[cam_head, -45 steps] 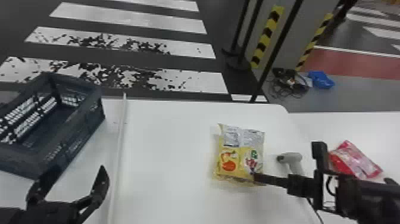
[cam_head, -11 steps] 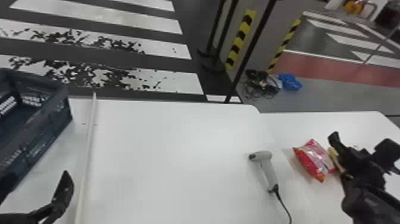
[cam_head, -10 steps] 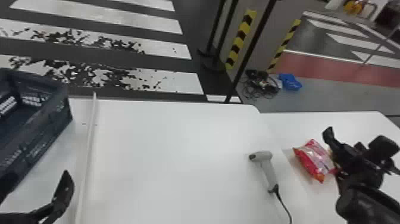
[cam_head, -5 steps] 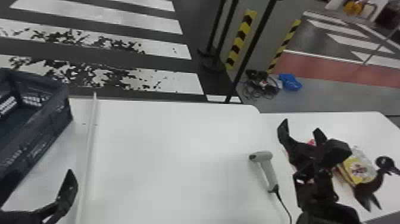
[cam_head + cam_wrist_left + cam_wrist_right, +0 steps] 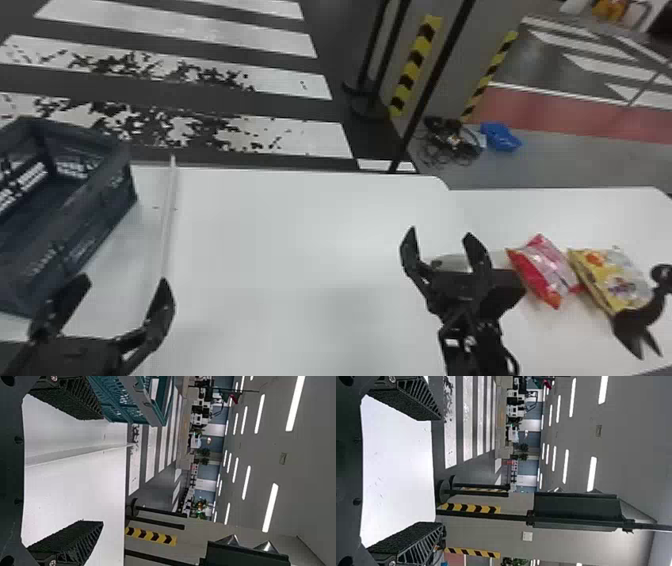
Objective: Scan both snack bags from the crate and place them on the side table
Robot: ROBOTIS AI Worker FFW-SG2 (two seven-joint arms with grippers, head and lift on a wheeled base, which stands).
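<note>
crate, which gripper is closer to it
Left. In the head view, the left gripper is by the near end of the crate, while the right gripper is well to its right, across the white table, by the handheld scanner.

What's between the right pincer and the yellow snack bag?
In the head view, the red snack bag lies on the side table, between the right pincer and the yellow snack bag.
</note>
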